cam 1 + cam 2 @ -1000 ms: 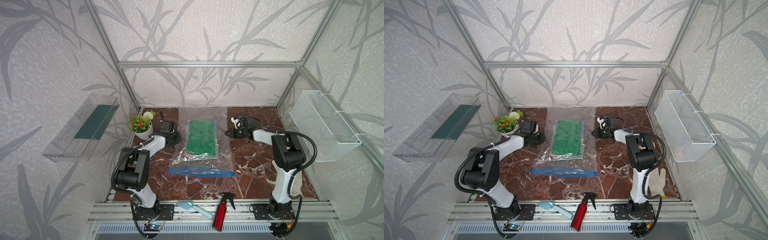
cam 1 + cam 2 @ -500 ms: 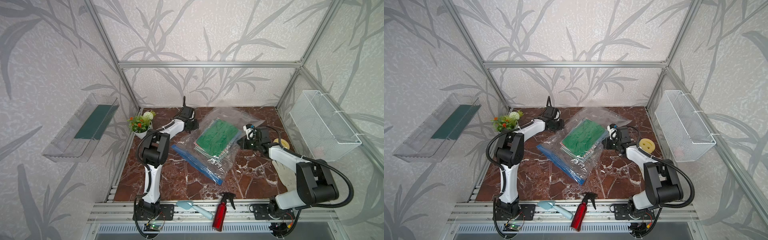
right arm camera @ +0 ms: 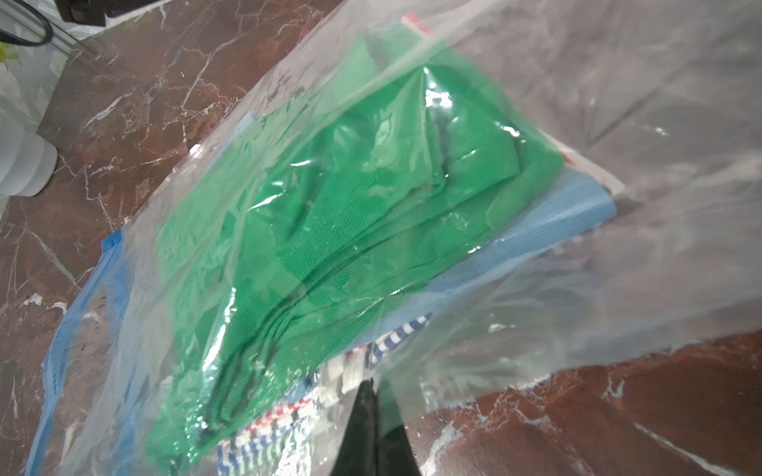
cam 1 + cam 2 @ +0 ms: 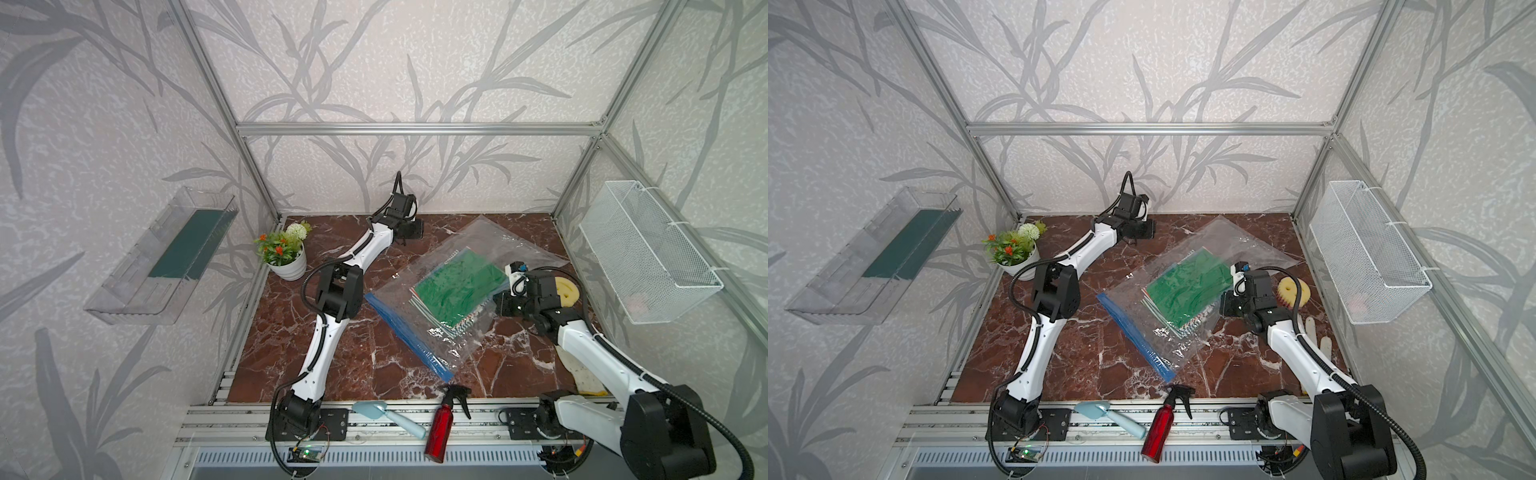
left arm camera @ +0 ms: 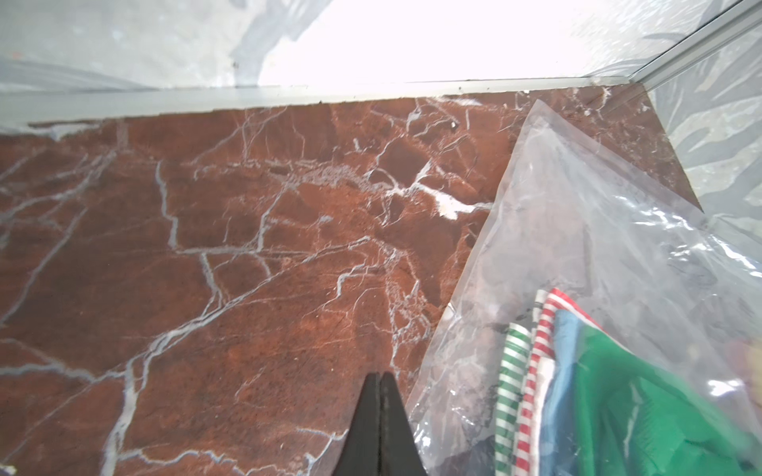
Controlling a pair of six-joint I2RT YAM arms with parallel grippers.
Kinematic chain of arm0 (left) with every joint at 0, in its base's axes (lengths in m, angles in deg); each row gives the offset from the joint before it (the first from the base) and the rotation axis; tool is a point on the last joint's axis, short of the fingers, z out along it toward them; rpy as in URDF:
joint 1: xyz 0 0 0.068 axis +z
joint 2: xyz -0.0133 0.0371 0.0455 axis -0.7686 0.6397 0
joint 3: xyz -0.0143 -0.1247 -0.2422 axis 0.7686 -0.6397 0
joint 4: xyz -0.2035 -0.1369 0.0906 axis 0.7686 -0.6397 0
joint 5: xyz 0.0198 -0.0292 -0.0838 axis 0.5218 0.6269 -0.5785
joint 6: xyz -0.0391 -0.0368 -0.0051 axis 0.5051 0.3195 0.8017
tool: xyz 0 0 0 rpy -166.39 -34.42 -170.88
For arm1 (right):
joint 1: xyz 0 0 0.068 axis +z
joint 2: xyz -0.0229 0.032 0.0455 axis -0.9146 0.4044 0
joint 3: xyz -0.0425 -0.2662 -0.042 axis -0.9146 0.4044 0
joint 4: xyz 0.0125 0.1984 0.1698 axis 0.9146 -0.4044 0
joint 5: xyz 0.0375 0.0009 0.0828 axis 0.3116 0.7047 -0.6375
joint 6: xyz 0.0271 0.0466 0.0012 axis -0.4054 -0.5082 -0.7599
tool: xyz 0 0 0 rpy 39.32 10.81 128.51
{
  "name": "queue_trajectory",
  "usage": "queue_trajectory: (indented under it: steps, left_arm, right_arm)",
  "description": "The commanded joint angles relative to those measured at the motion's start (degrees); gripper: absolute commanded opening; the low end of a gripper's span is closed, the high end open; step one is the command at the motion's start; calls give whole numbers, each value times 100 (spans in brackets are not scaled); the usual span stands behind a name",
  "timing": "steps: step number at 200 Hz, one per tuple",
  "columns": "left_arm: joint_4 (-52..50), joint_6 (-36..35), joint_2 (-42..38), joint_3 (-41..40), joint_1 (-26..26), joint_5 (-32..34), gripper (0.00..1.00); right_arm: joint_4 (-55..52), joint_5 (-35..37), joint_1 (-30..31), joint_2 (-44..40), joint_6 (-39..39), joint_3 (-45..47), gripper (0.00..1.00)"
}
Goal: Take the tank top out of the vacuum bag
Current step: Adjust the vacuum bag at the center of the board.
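**Tank top (image 4: 457,286) inside the vacuum bag (image 4: 484,243) at mid-table**

By the left wall stood a potted plant (image 4: 286,266). The left gripper (image 5: 379,377) was pressed closed and held nothing, pointing at bare marble table (image 4: 332,357) beside the bag's far side. The bag lay askew, its blue zip strip (image 4: 409,336) toward the front, with the green top folded inside. The right gripper (image 3: 371,385) was closed at the bag's edge — whether it pinched film could not be told.

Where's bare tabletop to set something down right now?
Biggest patch: front-left marble, between left arm and the zip strip of the vacuum bag. Smaller one: front, between vacuum bag and right arm. Crowded: right side, with right gripper, sponge, glove.
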Motion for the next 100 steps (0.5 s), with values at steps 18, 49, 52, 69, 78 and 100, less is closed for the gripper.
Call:
queue_trajectory:
  steps: [18,49,52,69,78,100]
  left_arm:
    - [-380,38,-1571,-1587,8,-71,16]
    - [636,877,-4082,-4998,22,-237,37]
    - [656,958,-4279,-5259,23,-268,40]
    - [821,1495,-5235,-6669,20,-487,50]
    - [1013,1860,-5650,-7352,13,-700,54]
    - [1497,2708,-6439,-8618,-25,-1173,61]
  right_arm:
    - [43,-219,-1,141,44,11,0]
    - [364,-296,153,508,-35,29,0]
    - [398,-296,180,563,-41,27,0]
    - [599,-331,359,924,-79,-36,0]
    - [714,-349,479,1158,-111,-101,0]
    - [1001,-433,827,1815,-274,-385,0]
